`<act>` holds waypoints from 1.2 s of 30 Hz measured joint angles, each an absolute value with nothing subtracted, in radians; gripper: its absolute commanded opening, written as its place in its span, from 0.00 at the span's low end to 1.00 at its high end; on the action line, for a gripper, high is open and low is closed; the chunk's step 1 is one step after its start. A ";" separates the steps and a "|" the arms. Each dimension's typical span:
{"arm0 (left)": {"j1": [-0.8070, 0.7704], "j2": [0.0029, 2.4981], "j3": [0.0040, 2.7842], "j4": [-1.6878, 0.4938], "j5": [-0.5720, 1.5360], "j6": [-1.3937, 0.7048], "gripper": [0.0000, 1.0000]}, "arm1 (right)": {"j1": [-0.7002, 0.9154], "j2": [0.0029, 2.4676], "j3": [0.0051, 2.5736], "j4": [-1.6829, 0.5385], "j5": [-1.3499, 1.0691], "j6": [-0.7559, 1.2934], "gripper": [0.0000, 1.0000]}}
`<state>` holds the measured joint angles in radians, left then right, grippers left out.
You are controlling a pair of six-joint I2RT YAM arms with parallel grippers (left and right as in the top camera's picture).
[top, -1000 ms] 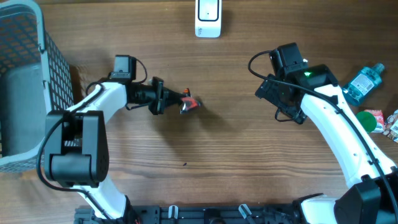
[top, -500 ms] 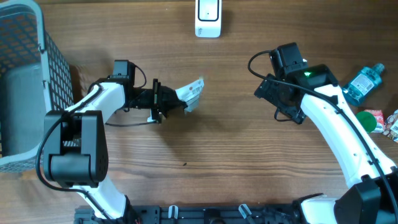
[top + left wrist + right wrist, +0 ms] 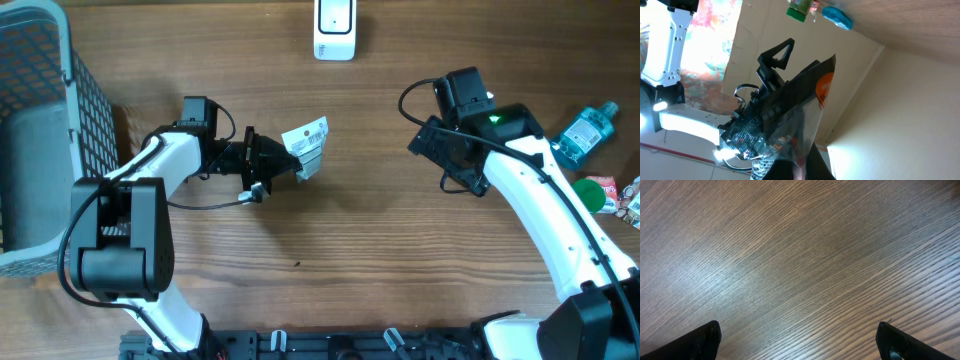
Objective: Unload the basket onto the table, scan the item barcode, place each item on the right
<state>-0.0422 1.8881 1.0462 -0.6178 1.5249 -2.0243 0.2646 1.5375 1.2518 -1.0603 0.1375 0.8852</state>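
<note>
The item is a crinkly dark packet (image 3: 306, 147) with a white barcode label facing up, held above the table left of centre. My left gripper (image 3: 276, 160) is shut on its lower edge. In the left wrist view the packet (image 3: 785, 120) stands up from the fingers (image 3: 785, 170), dark with an orange spot. A white scanner (image 3: 334, 28) sits at the far edge, top centre. My right gripper (image 3: 448, 160) hovers right of centre. It is open, and only bare wood shows between its fingertips (image 3: 702, 340).
A grey mesh basket (image 3: 45, 130) fills the left edge. At the far right lie a blue bottle (image 3: 585, 130), a green-capped item (image 3: 597, 192) and a colourful packet (image 3: 630, 200). Wood table (image 3: 370, 240) lies between the arms.
My left wrist has rolled, and the packet went from edge-on to lying with its white label up, now slightly higher and nearer the scanner. The right arm has stayed still.
</note>
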 measured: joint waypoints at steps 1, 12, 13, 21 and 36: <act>-0.042 1.888 1.046 -0.618 1.528 -2.024 0.04 | 0.265 1.538 1.252 -1.060 0.138 0.885 1.00; -0.042 1.888 1.046 -0.617 1.520 -2.024 0.04 | 0.265 1.538 1.252 -1.058 0.138 0.885 1.00; -0.042 1.888 1.046 -0.613 1.507 -2.024 0.04 | 0.265 1.538 1.252 -1.058 0.138 0.885 1.00; -0.050 1.888 1.047 -0.610 1.003 -1.808 0.04 | 0.265 1.538 1.252 -1.058 0.137 0.885 1.00; -0.056 1.831 1.089 -0.448 0.625 -0.954 0.99 | 0.444 1.538 1.252 -0.958 0.119 0.724 1.00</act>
<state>-0.0559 1.8305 1.0889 -0.4477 0.6250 -0.9539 0.4438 1.5375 1.2518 -0.9581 0.1188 0.7238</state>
